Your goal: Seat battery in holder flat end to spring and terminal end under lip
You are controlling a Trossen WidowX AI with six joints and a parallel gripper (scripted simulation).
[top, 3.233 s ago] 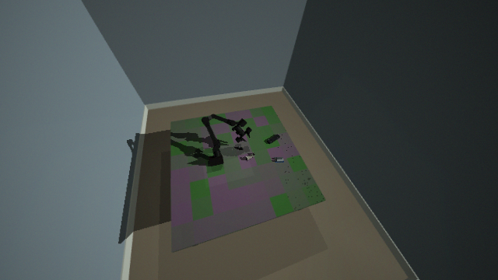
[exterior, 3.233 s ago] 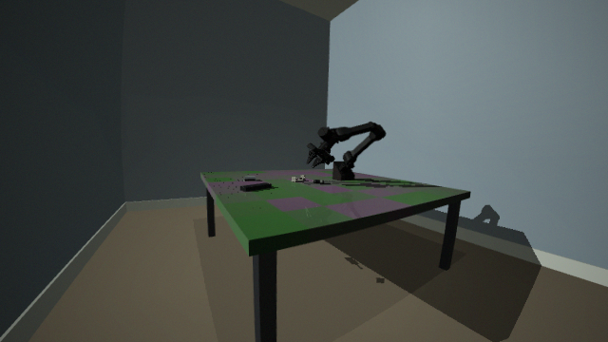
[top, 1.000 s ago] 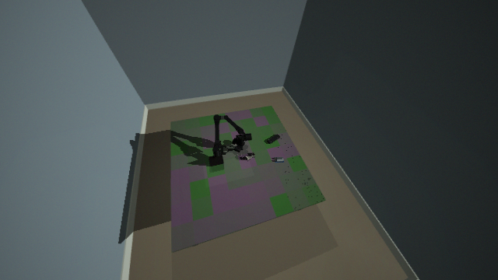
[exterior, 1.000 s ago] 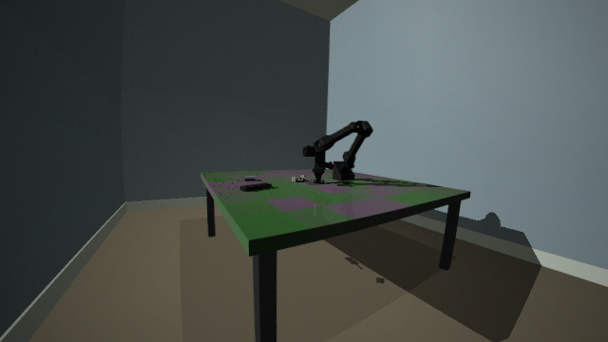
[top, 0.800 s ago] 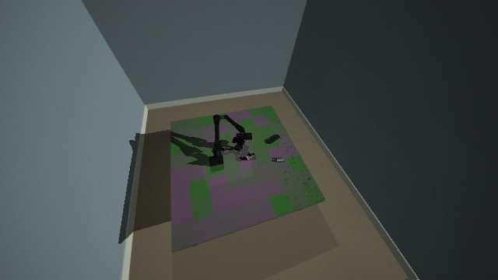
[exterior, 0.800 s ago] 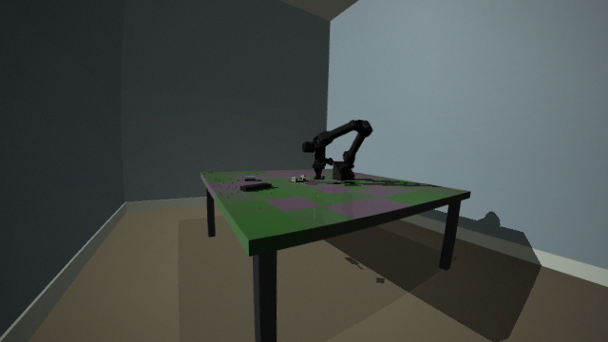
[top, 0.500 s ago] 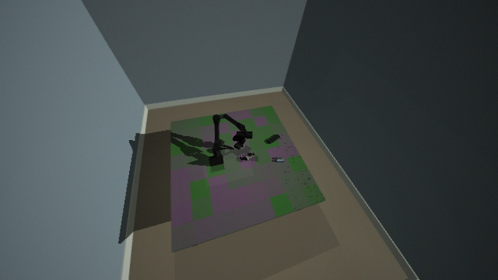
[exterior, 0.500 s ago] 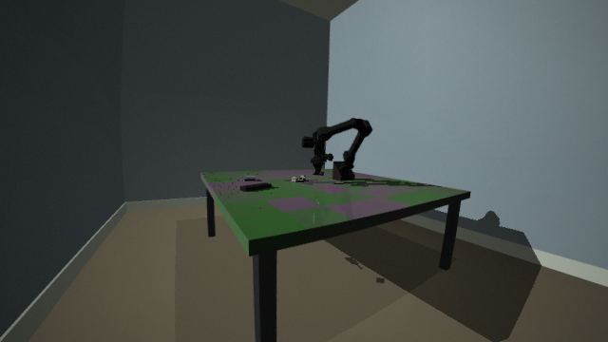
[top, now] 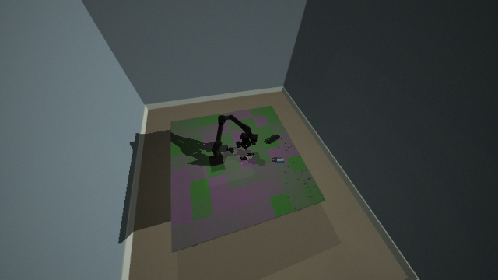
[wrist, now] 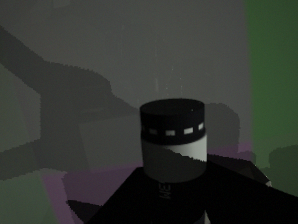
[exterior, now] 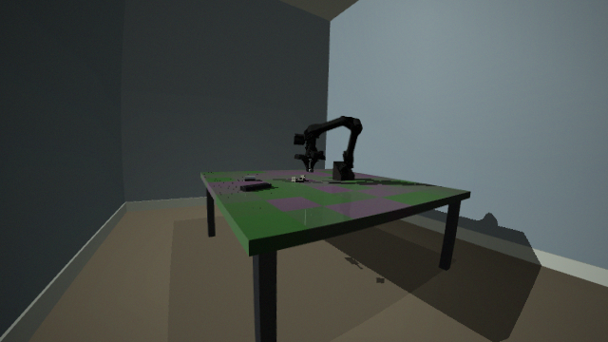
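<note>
My gripper (top: 246, 147) (exterior: 310, 169) (wrist: 172, 173) is shut on the battery (wrist: 172, 120) and holds it above the table. The wrist view shows its black end with a row of white dashes and a white band; the fingers hide much of its body. A dark oblong block (top: 272, 138) (exterior: 256, 187) lies beyond the gripper. A small black and white object (top: 247, 157) (exterior: 298, 179) lies close to the gripper, below it in the top view. The views are too small and dark to tell which is the holder; no spring or lip can be made out.
A small blue and white object (top: 278, 159) (exterior: 250, 178) lies farther from the arm's base than the black and white one. The table (top: 183, 194) (exterior: 351, 227) has a green, purple and grey patchwork top, with small dark specks near its far edge. The arm's shadow falls across it.
</note>
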